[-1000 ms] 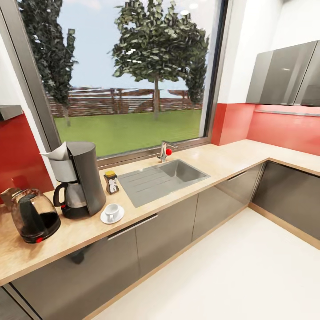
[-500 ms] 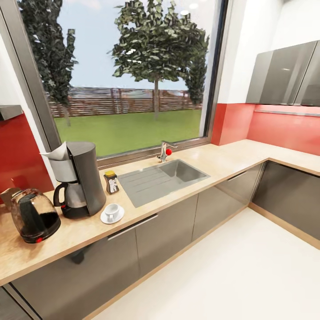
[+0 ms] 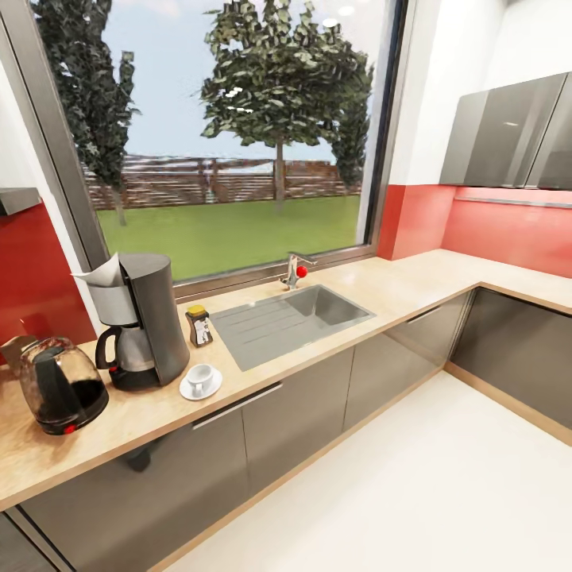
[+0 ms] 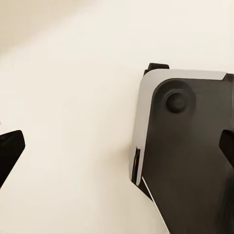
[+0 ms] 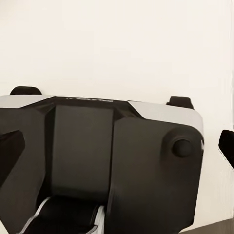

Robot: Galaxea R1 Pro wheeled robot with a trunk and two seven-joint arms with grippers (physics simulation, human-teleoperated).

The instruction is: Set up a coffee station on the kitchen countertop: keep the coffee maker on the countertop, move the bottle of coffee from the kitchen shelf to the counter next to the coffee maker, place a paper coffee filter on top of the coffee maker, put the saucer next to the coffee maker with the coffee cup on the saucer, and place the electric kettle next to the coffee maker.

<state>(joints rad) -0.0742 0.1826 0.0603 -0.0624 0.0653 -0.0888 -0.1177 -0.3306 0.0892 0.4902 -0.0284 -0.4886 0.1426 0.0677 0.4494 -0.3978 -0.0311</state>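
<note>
On the light wooden bench (image 3: pixel 381 290), toward its left end, stands a round glass electric kettle with a black base (image 3: pixel 62 385), close to the front edge. Just to its right is the grey and black coffee maker (image 3: pixel 143 322), with a white paper coffee filter (image 3: pixel 99 274) sticking out of its top. In front of the maker's right side, near the front edge, a white saucer (image 3: pixel 200 387) carries a small white coffee cup (image 3: pixel 200 376). Behind these, just beside the maker, stands a small dark bottle of coffee with a yellow lid (image 3: pixel 199 325). Farther right, a steel sink (image 3: pixel 290 318) is set into the bench, with a tap (image 3: pixel 292 270) at its back edge below the large window (image 3: pixel 230 127).

The left hand (image 4: pixel 117 151) has its dark fingertips spread wide apart over the pale floor (image 4: pixel 73 73) and part of the robot's base (image 4: pixel 190 146). The right hand (image 5: pixel 117 146) is likewise spread wide, empty, above the robot's base (image 5: pixel 122 161).
</note>
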